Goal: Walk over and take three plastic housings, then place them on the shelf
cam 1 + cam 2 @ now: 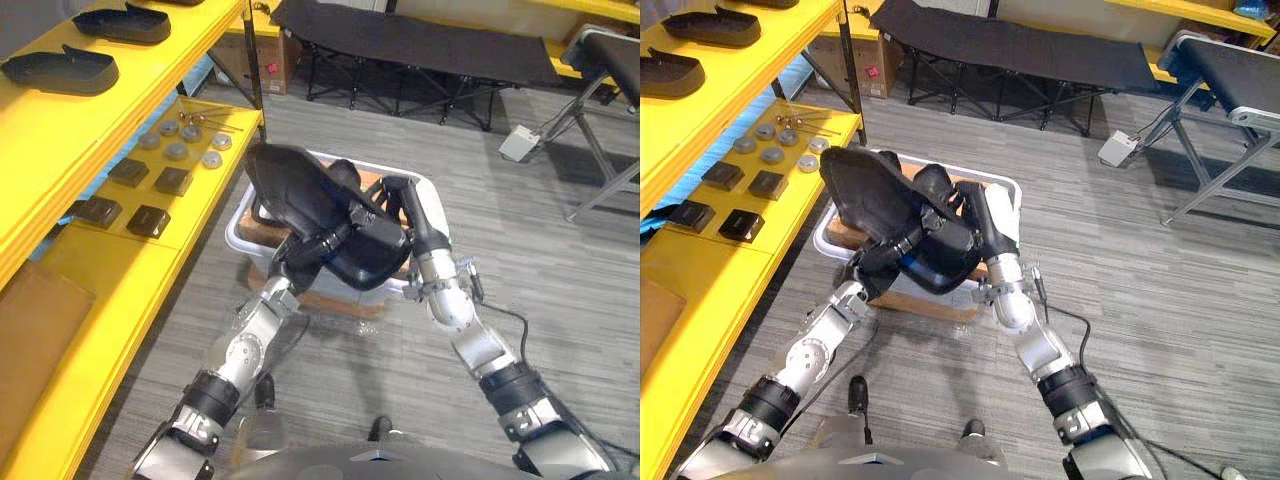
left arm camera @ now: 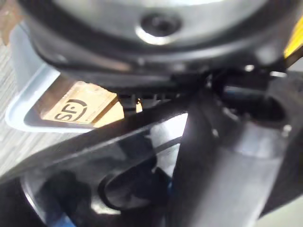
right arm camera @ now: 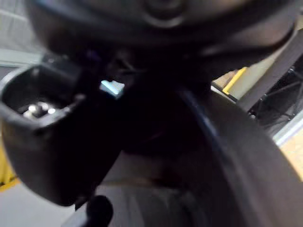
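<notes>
Housing (image 1: pixel 295 185) is held above the bin (image 1: pixel 237 232) on the floor, beside the shelf (image 1: pixel 100 130). The left hand (image 1: pixel 315 248) is clenched on it. The right hand (image 1: pixel 420 225) bears against it, and its grip cannot be told. Uneven support could let the housing slip, or it could be knocked against the shelf edge.

My head eyes looked steeply down, sharing the white plastic bin (image 1: pixel 238 236) at 12 o'clock, yellow shelf (image 1: pixel 120 100) at 10; wrist cameras sat hard against the black plastic housing (image 1: pixel 295 185).
</notes>
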